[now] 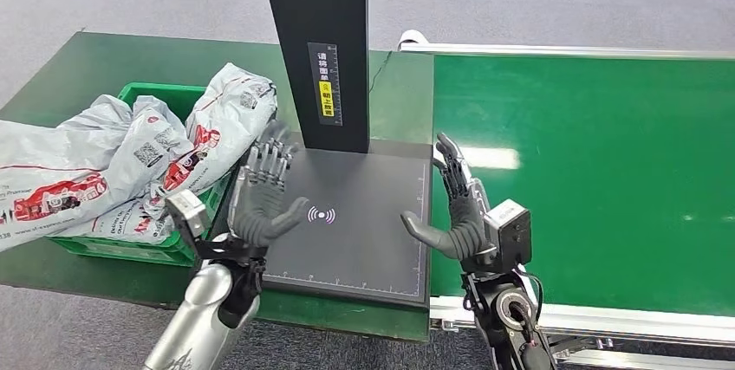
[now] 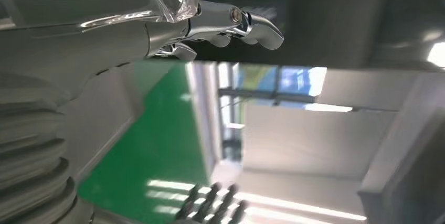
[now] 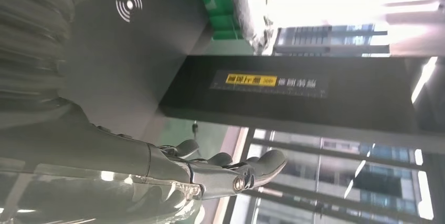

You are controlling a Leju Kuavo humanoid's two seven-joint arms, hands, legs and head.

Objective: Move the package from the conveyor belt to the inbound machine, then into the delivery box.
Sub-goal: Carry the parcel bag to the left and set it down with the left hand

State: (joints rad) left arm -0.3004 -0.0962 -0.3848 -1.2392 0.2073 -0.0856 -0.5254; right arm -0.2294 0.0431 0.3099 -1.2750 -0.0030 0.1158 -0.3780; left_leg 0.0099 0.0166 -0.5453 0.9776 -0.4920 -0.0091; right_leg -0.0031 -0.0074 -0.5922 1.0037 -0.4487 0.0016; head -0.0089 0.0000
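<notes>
Green belting [image 1: 589, 171] runs off to your right beside the dark scanner plate [image 1: 364, 231] of the inbound machine, whose black column [image 1: 321, 49] rises at the plate's far edge. Over that plate you have the left hand [image 1: 264, 192] and the right hand [image 1: 455, 205] raised palm to palm, fingers spread, holding nothing. The grey packages [image 1: 113, 162] lie heaped in and over the green delivery box [image 1: 160, 93] on the worktop [image 1: 52, 67] to your left, one bag leaning near the left hand.
</notes>
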